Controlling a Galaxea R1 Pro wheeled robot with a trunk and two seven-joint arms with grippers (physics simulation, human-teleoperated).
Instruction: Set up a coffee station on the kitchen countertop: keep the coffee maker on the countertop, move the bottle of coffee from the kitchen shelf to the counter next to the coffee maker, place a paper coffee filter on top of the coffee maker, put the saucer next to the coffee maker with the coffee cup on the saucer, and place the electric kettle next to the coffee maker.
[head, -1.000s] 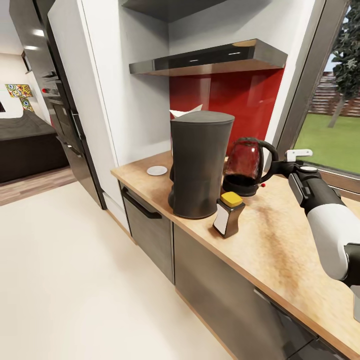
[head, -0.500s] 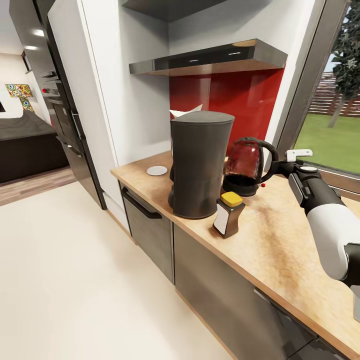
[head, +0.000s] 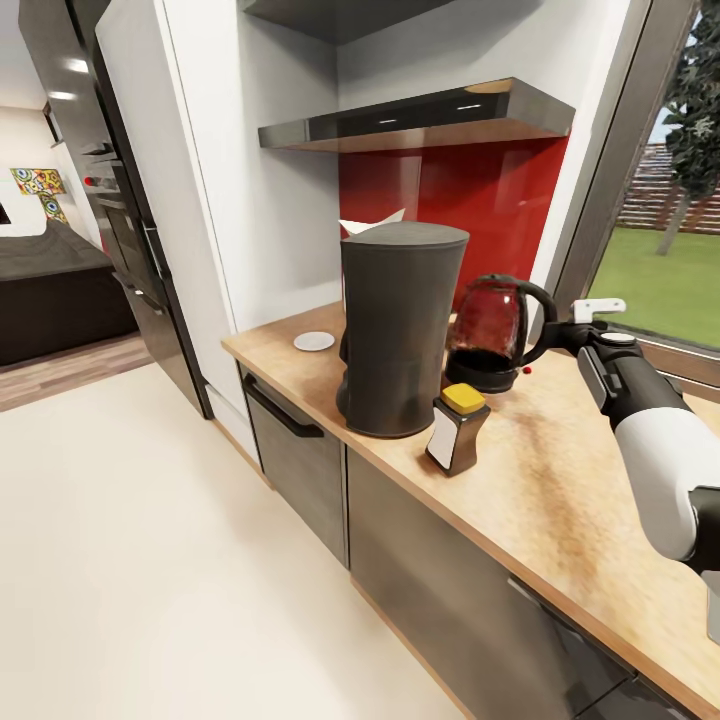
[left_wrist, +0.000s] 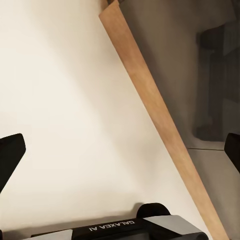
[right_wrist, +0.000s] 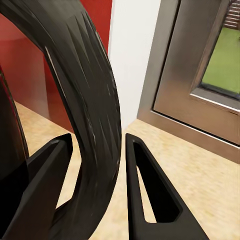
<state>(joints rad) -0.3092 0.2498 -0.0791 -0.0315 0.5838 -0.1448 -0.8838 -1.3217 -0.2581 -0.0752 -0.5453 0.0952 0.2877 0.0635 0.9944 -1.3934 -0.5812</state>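
Your right arm (head: 660, 470) shows a white shell, black wrist; black triangular fingers (right_wrist: 145, 190).

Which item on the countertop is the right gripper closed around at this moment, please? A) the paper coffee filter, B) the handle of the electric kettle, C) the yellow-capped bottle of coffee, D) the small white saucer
B: in the right wrist view the right gripper has its fingers on either side of the black handle of the electric kettle.

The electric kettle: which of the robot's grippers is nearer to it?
Right. The right gripper straddles the electric kettle handle; the left gripper hangs open over the floor beside the kitchen countertop edge.
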